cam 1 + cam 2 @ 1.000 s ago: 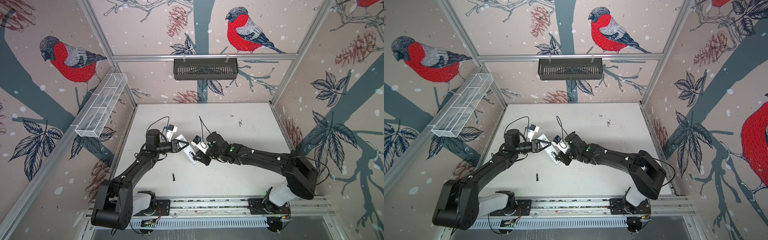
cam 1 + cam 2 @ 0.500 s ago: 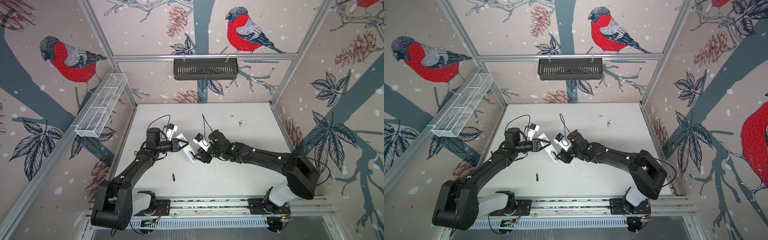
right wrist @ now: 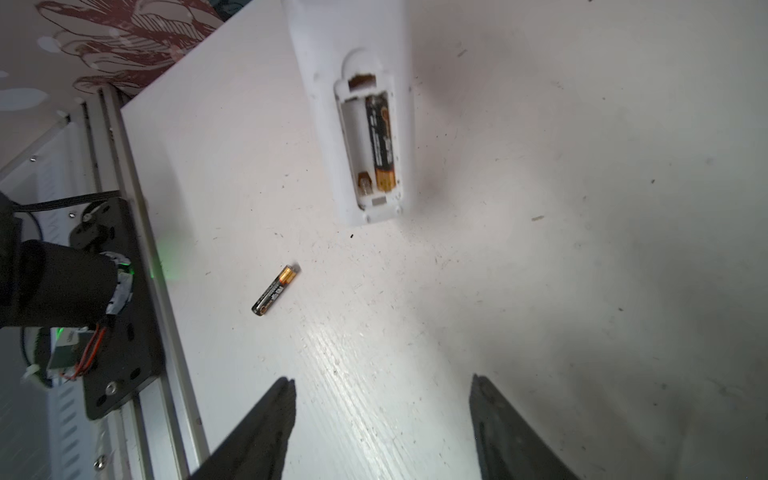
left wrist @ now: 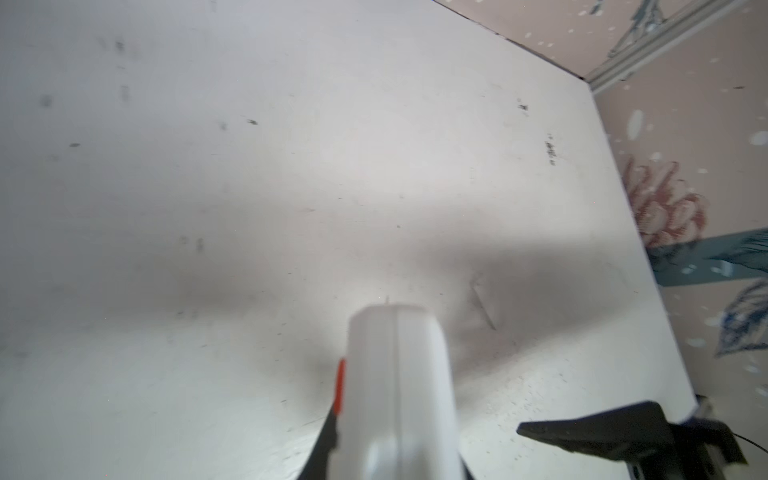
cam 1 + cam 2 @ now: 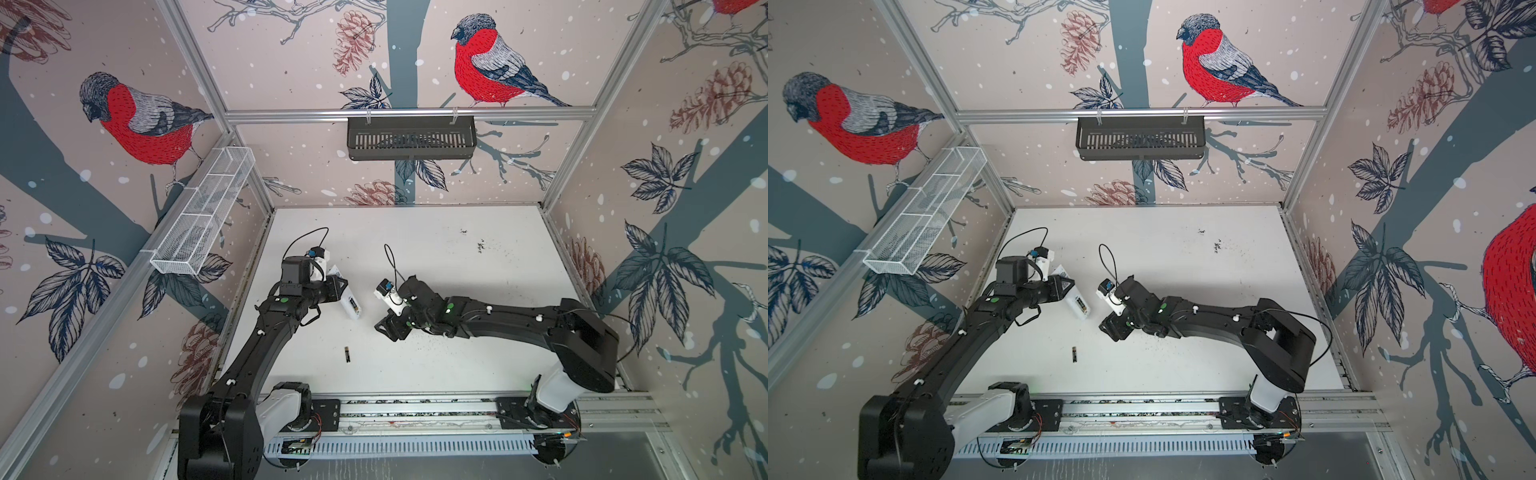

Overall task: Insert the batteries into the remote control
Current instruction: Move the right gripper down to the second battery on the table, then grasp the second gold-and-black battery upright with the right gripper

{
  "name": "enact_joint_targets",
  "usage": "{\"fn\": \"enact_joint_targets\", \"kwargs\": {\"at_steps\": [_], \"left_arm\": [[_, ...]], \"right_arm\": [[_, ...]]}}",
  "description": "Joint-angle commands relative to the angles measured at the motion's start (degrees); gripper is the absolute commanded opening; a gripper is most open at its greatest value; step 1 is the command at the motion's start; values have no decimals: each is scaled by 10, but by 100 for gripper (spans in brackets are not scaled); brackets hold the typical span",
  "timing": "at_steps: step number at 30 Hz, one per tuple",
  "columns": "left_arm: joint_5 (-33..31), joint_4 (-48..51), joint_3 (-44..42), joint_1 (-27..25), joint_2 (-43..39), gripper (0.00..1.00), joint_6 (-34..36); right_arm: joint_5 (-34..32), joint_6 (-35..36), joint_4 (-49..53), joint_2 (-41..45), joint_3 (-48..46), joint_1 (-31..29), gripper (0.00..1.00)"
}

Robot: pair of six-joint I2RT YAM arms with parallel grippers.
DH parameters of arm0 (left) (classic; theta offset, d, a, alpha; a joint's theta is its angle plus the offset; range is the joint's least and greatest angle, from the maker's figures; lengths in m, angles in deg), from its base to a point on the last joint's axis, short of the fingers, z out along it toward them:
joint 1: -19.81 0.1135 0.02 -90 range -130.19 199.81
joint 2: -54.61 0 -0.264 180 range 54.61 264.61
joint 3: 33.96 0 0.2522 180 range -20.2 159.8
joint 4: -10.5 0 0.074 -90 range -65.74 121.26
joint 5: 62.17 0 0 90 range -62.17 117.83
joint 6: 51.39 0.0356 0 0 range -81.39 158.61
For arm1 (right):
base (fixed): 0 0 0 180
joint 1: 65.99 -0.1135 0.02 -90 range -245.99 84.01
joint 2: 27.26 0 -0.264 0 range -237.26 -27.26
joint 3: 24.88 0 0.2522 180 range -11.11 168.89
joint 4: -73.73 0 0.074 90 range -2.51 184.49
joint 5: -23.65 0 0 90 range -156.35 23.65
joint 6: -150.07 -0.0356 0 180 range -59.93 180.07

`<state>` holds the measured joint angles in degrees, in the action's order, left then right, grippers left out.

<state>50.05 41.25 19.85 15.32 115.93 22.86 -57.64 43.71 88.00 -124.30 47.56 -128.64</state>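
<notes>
A: Where to find the remote control [image 3: 353,29]?

B: Clamped toward its far end in the tightly closed left gripper [image 5: 340,286], seemingly raised a little off the white table [image 3: 540,249], back turned up, cover off. Held so, probably, to keep the battery bay [image 3: 354,133] steady and open to the other arm.

A: And the batteries?

B: Seated battery [image 3: 380,145] lying along one side of the bay, gold end toward the remote's free end; other side bare. Loose battery [image 3: 275,290] flat on the table, apart from the remote, between it and the front rail [image 5: 415,407].

A: Anything in the right gripper [image 3: 381,378]?

B: Nothing. Jaws spread wide, hovering over the table near the remote's free end. Looks placed for fetching the loose battery next; calls for matching its ends to the bare side's contacts.
</notes>
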Motion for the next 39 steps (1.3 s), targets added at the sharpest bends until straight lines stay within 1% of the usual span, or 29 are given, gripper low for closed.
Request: {"fn": "enact_joint_targets", "kwargs": {"at_steps": [1, 6, 11, 19, 22, 26, 30, 35, 39], "left_arm": [[-128, 42, 14, 2, -20, 0, 32], [-180, 53, 18, 3, -59, 0, 31], [-219, 50, 11, 4, -105, 0, 23], [-215, 43, 7, 5, -140, 0, 20], [-212, 43, 6, 6, -147, 0, 20], [-209, 45, 6, 3, -151, 0, 20], [-215, 47, 7, 2, -151, 0, 15], [-214, 46, 6, 2, -150, 0, 14], [-212, 43, 4, 2, -149, 0, 14]], "right_arm": [[-53, -68, 6, -46, 42, -35, 68], [-65, -105, 72, -143, 146, -86, 66], [-85, -123, 128, -212, 213, -116, 62], [-126, -148, 184, -272, 280, -130, 52], [-141, -140, 203, -290, 305, -134, 49], [-177, -125, 259, -322, 359, -144, 43], [-200, -122, 287, -330, 368, -151, 36], [-208, -120, 296, -325, 359, -158, 32], [-205, -116, 292, -320, 346, -163, 25]]}}
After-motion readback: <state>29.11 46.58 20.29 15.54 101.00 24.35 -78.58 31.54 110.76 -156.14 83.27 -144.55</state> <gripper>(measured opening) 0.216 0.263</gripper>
